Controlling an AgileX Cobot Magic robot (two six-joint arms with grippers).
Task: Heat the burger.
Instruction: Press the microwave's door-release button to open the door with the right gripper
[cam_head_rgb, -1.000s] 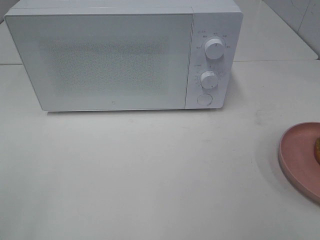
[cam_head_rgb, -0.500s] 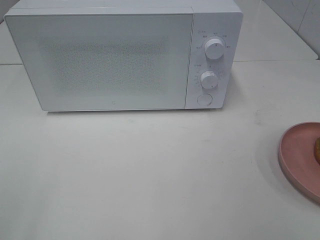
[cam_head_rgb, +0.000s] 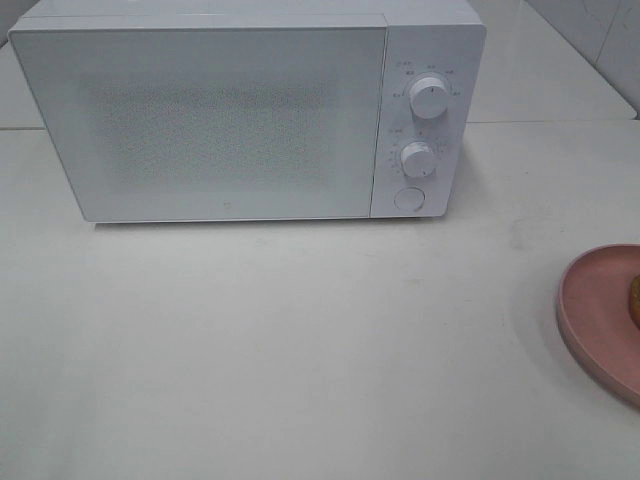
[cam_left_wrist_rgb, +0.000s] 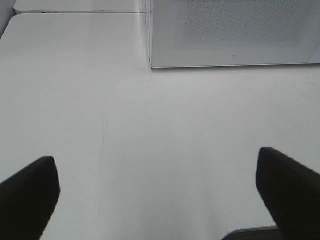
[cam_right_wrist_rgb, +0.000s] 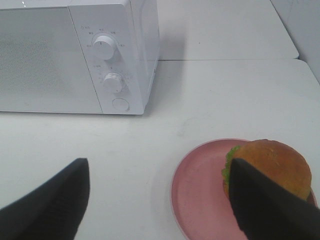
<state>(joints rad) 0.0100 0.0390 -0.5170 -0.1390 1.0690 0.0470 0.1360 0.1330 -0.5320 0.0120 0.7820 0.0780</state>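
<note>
The right jaws stand wide apart, hold nothing and touch nothing. The burger (cam_right_wrist_rgb: 275, 159) lies just ahead of them and lower, but it is not centred in the gap: one finger (cam_right_wrist_rgb: 270, 210) covers a part of the bun, and the gap itself looks mostly onto the pink plate (cam_right_wrist_rgb: 200, 200) and bare surface (cam_head_rgb: 300, 350). The burger is round, with the dome up, so I see no long axis to align to; I judge that the jaws must shift sideways toward the burger before they go down.

The left jaws are also fully apart and empty. They look onto bare surface, with only the lower left front corner of the microwave (cam_head_rgb: 220, 120) ahead of them, so the right arm is clearly the nearer one to the burger.

The plate sits toward the right edge of the surface, well apart from the microwave, which stands at the back. In the high view only a sliver of the burger shows. The microwave door is closed; in my judgement it must be opened before the burger can go in.
</note>
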